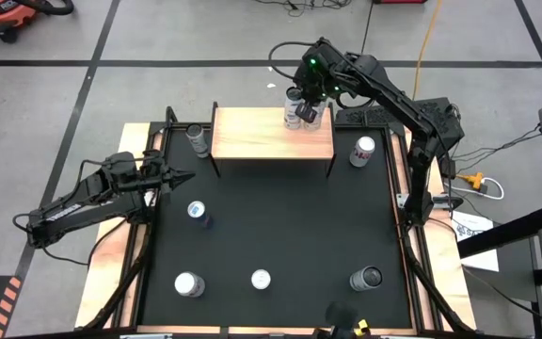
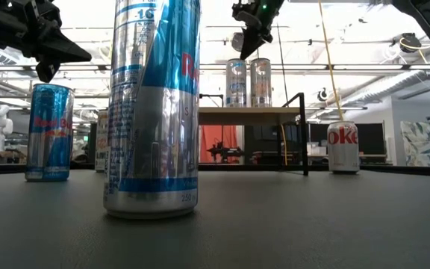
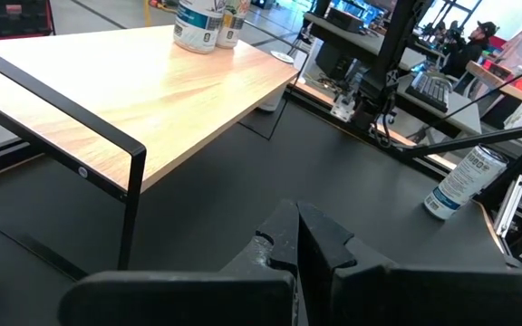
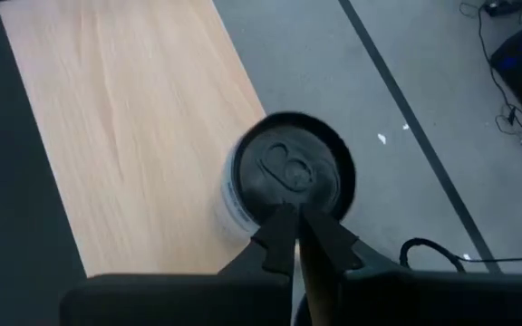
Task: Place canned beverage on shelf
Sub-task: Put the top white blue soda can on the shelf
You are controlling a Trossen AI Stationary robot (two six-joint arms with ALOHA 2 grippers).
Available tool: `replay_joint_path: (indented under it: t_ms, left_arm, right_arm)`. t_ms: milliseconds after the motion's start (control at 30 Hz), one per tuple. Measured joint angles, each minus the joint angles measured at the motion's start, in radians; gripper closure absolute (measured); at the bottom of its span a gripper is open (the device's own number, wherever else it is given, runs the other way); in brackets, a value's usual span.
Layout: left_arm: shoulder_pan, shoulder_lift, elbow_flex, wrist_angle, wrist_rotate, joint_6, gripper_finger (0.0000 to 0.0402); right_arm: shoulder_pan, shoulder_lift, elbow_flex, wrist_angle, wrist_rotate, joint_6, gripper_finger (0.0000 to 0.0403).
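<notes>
The shelf [image 1: 262, 137], pale wood on thin black legs, stands at the table's far middle. Two canned beverages [image 1: 301, 115] stand upright side by side on its far right corner, and the low view shows both [image 2: 248, 82]. My right gripper [image 1: 305, 92] hangs shut just above them, slanting down. In its wrist view the shut fingers [image 4: 295, 222] point at one can's dark top [image 4: 293, 172]. The low view shows a small gap under the fingertips [image 2: 243, 51]. My left gripper [image 1: 186, 176] waits shut at the table's left side, level, pointing toward the shelf [image 3: 152, 91].
Loose cans stand on the black mat: one left of the shelf [image 1: 196, 139], a white one to its right [image 1: 363, 151], a blue one mid-left [image 1: 196, 211], and three along the near edge [image 1: 188, 284], [image 1: 261, 280], [image 1: 367, 279]. Most of the shelf top is bare.
</notes>
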Motion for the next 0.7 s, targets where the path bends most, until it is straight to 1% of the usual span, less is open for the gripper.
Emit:
replay_joint_path:
  t_ms: [67, 167, 400, 467, 600, 700]
  left_arm:
    - [0.0, 0.0, 0.0, 0.0, 0.0, 0.0, 0.0401]
    - [0.0, 0.0, 0.0, 0.0, 0.0, 0.0, 0.0401]
    - [0.0, 0.0, 0.0, 0.0, 0.0, 0.0, 0.0401]
    - [0.0, 0.0, 0.0, 0.0, 0.0, 0.0, 0.0401]
    - [0.0, 0.0, 0.0, 0.0, 0.0, 0.0, 0.0401]
    - [0.0, 0.0, 0.0, 0.0, 0.0, 0.0, 0.0401]
  right_arm:
    - [0.0, 0.003, 0.0, 0.0, 0.012, -0.002, 0.0403]
    - [0.001, 0.01, 0.0, 0.029, 0.081, -0.009, 0.0403]
    - [0.001, 0.013, 0.0, 0.044, 0.052, -0.019, 0.0403]
    - [-0.002, 0.013, 0.0, 0.044, 0.064, -0.021, 0.0403]
    - [-0.013, 0.013, 0.0, 0.044, 0.133, -0.021, 0.0403]
    - [-0.019, 0.013, 0.0, 0.044, 0.132, -0.019, 0.0403]
